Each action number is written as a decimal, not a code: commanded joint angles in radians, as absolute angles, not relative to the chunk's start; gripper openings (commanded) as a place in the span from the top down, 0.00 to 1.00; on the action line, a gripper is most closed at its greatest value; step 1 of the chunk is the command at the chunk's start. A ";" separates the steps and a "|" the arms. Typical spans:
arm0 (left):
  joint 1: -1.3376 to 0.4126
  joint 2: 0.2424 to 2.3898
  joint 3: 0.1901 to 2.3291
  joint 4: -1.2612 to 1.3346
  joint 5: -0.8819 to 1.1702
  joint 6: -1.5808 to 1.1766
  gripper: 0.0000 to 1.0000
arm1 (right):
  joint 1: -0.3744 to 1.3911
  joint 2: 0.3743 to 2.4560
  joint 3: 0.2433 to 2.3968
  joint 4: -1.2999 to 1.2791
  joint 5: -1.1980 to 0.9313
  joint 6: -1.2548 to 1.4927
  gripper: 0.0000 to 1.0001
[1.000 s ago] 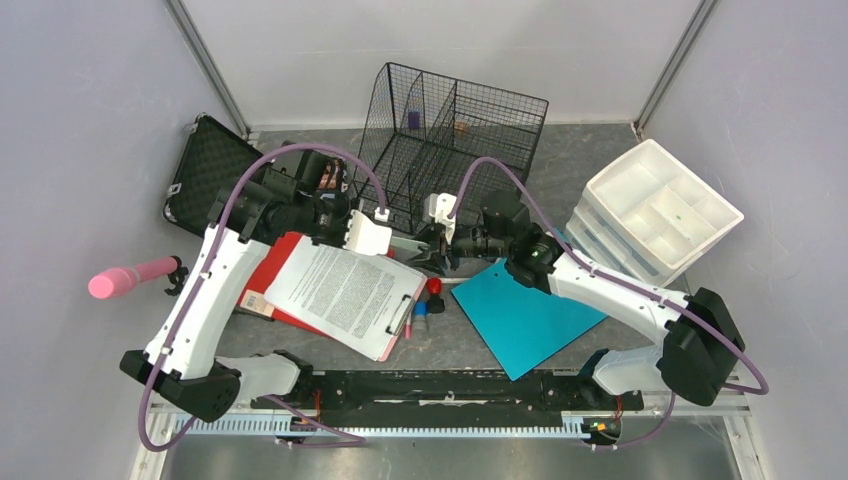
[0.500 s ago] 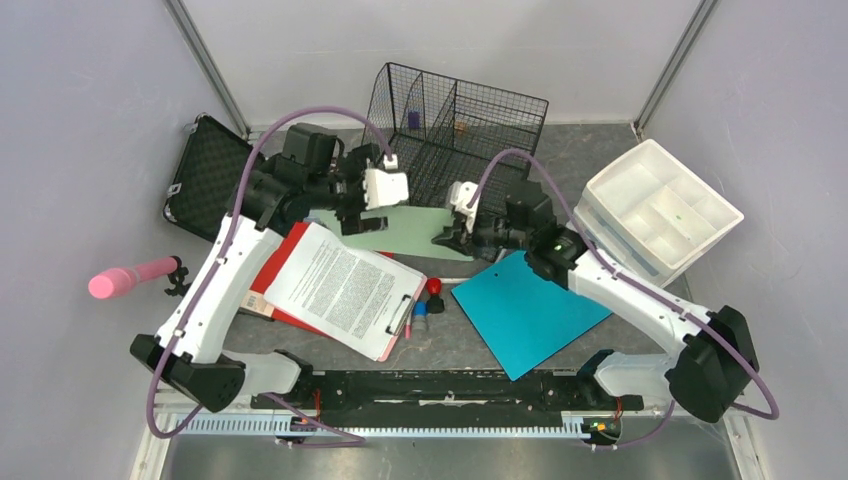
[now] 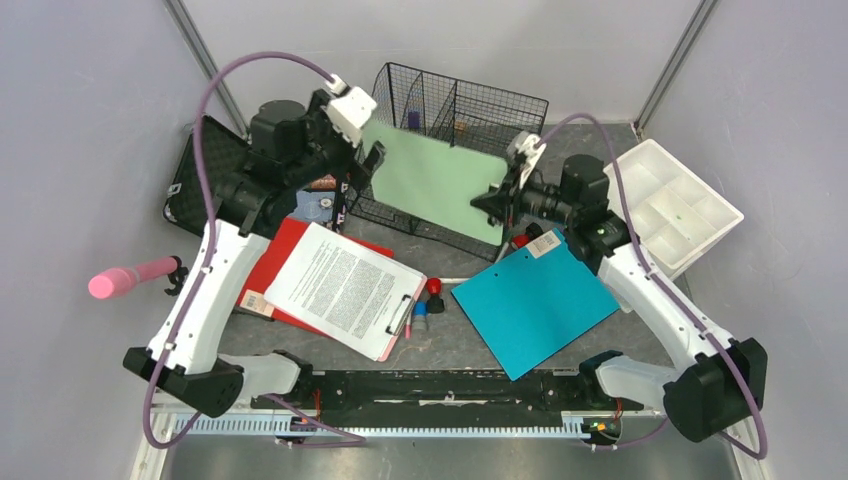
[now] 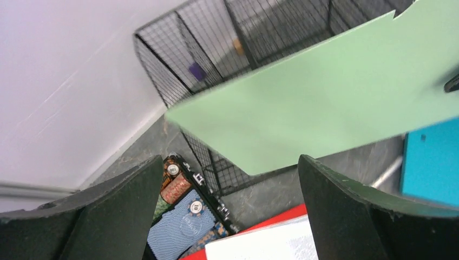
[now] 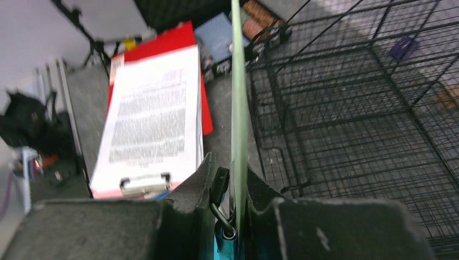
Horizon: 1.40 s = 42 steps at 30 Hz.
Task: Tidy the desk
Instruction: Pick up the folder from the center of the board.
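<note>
A pale green clipboard hangs tilted above the desk, just in front of the black wire basket. My right gripper is shut on its right edge. In the right wrist view the board shows edge-on, pinched with its black clip between the fingers of that gripper. My left gripper is raised at the board's left corner, open and holding nothing. Through the left wrist view's spread jaws, the green clipboard floats apart from them.
A clipboard with a printed sheet lies on a red folder at left. A teal board lies at right, small markers between. A white drawer organiser stands right. A black case with poker chips sits back left, a pink handle beside it.
The left gripper opened, let go of the green clipboard and rose toward the back. The right gripper closed on the board and lifted it further up before the basket.
</note>
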<state>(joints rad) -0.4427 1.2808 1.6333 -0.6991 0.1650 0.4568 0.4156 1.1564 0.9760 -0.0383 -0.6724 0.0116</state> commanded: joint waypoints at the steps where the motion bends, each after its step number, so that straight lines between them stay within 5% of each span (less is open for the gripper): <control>1: -0.423 1.212 1.693 -0.563 0.061 0.117 0.00 | 0.326 1.201 1.082 0.242 -0.725 0.379 1.00; 14: -0.405 1.144 1.327 -0.275 0.254 -0.361 0.00 | 0.209 1.255 0.871 1.031 -0.707 1.179 1.00; 33: -0.455 1.392 1.054 0.741 0.659 -0.956 0.01 | 0.141 1.153 0.661 1.213 -0.601 1.340 1.00; 36: -0.473 1.448 1.067 0.837 0.675 -1.013 0.13 | 0.138 1.148 0.648 1.210 -0.597 1.341 1.00; 42: -0.483 1.520 1.083 0.974 0.708 -1.127 0.55 | 0.132 1.138 0.619 1.205 -0.589 1.326 1.00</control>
<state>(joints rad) -0.4793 1.5051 1.0645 0.7750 0.6640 -1.0042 0.1398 1.1763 0.6308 1.1332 -0.6220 1.3281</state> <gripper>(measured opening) 0.574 0.183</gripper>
